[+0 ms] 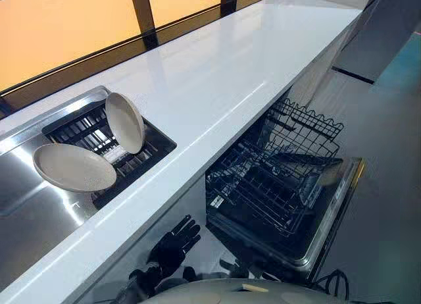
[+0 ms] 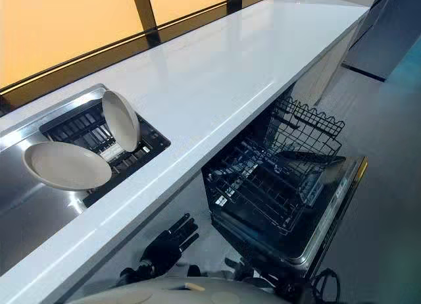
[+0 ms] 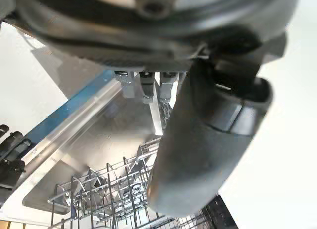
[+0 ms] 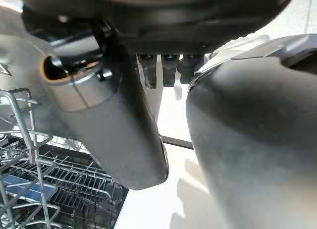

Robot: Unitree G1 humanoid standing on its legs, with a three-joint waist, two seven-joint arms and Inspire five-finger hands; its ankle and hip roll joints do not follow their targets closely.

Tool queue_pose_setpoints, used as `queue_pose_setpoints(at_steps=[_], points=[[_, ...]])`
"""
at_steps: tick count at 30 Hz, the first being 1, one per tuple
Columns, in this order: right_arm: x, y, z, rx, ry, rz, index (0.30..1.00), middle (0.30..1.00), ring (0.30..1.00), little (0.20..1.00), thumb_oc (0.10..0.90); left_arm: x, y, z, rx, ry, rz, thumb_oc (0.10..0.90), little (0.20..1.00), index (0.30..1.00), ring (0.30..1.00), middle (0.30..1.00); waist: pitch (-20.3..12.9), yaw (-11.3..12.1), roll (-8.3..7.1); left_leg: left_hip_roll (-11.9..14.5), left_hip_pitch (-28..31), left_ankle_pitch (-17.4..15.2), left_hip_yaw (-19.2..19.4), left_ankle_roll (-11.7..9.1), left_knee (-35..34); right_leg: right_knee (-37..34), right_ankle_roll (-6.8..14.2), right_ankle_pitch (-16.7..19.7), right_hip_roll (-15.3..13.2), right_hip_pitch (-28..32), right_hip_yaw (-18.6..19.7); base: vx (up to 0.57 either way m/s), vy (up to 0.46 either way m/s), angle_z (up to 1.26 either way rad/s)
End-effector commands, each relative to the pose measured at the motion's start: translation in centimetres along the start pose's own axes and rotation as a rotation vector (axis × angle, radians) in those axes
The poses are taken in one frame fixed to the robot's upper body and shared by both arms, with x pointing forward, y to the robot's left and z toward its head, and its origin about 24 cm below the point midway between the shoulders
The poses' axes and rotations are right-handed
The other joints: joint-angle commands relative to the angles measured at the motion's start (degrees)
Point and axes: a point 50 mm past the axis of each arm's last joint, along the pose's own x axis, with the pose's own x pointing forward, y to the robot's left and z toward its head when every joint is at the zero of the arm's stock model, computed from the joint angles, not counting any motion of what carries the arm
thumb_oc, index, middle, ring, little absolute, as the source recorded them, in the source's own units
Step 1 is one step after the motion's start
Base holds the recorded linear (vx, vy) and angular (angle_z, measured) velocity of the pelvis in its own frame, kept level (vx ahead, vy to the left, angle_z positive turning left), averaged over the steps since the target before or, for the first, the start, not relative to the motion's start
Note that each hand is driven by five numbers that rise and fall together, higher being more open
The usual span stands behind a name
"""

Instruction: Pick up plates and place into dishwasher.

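Observation:
Two beige plates stand in a black drying rack [image 1: 155,142] set in the sink. One plate [image 1: 125,122] is nearly upright, and the other plate [image 1: 74,167] leans low toward the sink basin. The dishwasher [image 1: 332,215] is open under the counter, with its wire racks [image 1: 273,185] pulled out and no plates in them. My left hand [image 1: 174,243] hangs below the counter edge with straight fingers, open and holding nothing, beside the dishwasher. The right wrist view shows my right hand [image 4: 121,135] open beside the dishwasher door, also holding nothing.
A long white counter [image 1: 223,74] runs from the steel sink [image 1: 29,215] to the far right. A window with dark frames [image 1: 141,11] lines its far side. The dishwasher door juts out over the grey floor [image 1: 388,185].

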Motion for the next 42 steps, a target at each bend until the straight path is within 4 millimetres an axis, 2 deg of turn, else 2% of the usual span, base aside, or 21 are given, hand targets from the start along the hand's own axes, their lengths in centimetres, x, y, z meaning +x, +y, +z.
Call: queue_pose_setpoints(at_steps=[1,8,10,12,16,22,23,24,31,37,42], points=[[-0.2,-0.7,-0.7,0.011,0.057,-0.003,0.9,0.9,0.9,0.9,0.8,2.5,-3.9,2.5,0.034,-0.114,-0.219,0.8,0.9,0.9,0.9,0.9,1.0,1.6,2.98,-3.5,2.0,-9.2,0.3,1.7,1.7,8.1,1.4,-5.6,3.1,-3.8,0.3,-0.08,-0.169,0.2],[-0.2,-0.5,-0.5,-0.001,0.059,0.007,0.9,0.9,0.9,0.9,0.8,2.3,-3.8,1.9,0.094,-0.072,-0.222,0.8,0.9,0.9,0.9,0.9,0.7,1.9,2.74,-3.7,2.7,-9.2,0.5,1.3,1.0,5.0,1.4,-4.4,3.5,-2.4,-0.3,0.0,0.0,0.0],[-0.2,-0.6,-0.5,-0.004,0.063,0.005,0.9,0.9,0.9,0.9,0.8,2.2,-3.4,1.8,0.18,-0.033,-0.185,0.8,0.9,0.9,0.9,0.9,0.4,1.9,2.83,-3.6,2.6,-9.1,0.5,1.2,1.0,5.2,1.4,-4.7,3.5,-2.4,-0.3,0.0,0.0,0.0],[-0.3,-0.8,-0.6,-0.012,0.065,-0.011,0.9,0.9,0.9,0.9,0.8,2.1,-2.9,2.0,0.416,0.046,-0.133,0.8,0.9,0.9,0.9,0.9,0.3,1.5,3.09,-3.6,2.4,-8.9,0.5,1.2,1.2,5.9,1.4,-5.1,3.5,-2.6,-0.1,0.01,0.04,-0.01],[-0.4,-1.1,-0.2,-0.024,0.059,-0.019,0.9,0.9,0.9,0.9,0.8,2.2,-3.2,2.5,0.45,0.094,-0.193,0.8,0.9,0.9,0.9,0.9,0.5,1.0,3.6,-3.5,2.4,-8.9,0.6,1.3,1.1,6.5,1.4,-5.5,3.5,-2.9,0.4,0.0,0.046,-0.02],[-0.8,-2.0,0.6,-0.035,0.045,-0.026,0.9,0.9,0.9,0.9,0.8,1.8,-6.5,4.0,0.228,0.142,-0.577,0.8,0.9,0.9,0.9,0.9,0.9,1.1,4.55,-3.6,2.0,-8.9,0.6,1.5,0.9,6.1,1.8,-5.0,3.1,-3.4,0.7,-0.03,0.054,0.0],[-0.9,-2.3,0.7,-0.031,0.042,-0.026,0.9,0.9,0.9,0.9,0.8,1.5,-8.2,4.6,0.178,0.13,-0.714,0.8,0.9,0.9,0.9,0.9,0.9,1.5,4.69,-3.7,1.9,-8.9,0.4,1.6,0.8,5.6,1.9,-4.6,3.0,-3.4,0.7,-0.02,0.03,0.0],[-1.0,-2.4,0.7,-0.029,0.042,-0.027,0.9,0.9,0.9,0.9,0.8,1.3,-8.8,4.8,0.153,0.124,-0.784,0.8,0.9,0.9,0.9,0.9,0.8,1.7,4.74,-3.7,1.9,-8.9,0.2,1.6,0.6,5.3,1.9,-4.4,3.0,-3.4,0.6,0.0,0.0,0.0],[-1.0,-2.5,-0.1,-0.022,0.05,-0.023,0.9,0.9,0.9,0.9,0.8,-0.3,-13.6,4.7,0.04,0.083,-1.354,0.8,0.9,0.9,0.9,0.9,0.4,2.1,4.2,-3.7,2.0,-9.6,-0.2,1.7,0.4,4.6,2.2,-3.7,2.4,-3.4,0.4,0.0,0.0,0.0],[-0.9,-2.2,-0.5,-0.053,0.065,-0.012,0.9,0.9,0.9,0.9,0.8,-1.2,-17.6,4.8,-0.006,0.047,-1.695,0.8,0.9,0.9,0.9,0.9,0.4,1.0,3.67,-3.6,2.3,-10.1,0.7,1.6,0.4,4.1,2.3,-3.5,2.4,-3.1,0.8,0.0,0.0,0.0],[-0.7,-1.9,-0.8,-0.086,0.08,-0.003,0.9,0.9,0.9,0.9,0.8,-2.2,-21.7,6.1,-0.101,-0.044,-1.928,0.8,0.9,0.9,0.9,0.9,0.3,0.0,3.16,-3.4,2.7,-10.6,1.5,1.3,0.4,3.6,2.3,-3.4,2.4,-2.7,1.2,0.0,-0.001,-0.02]])
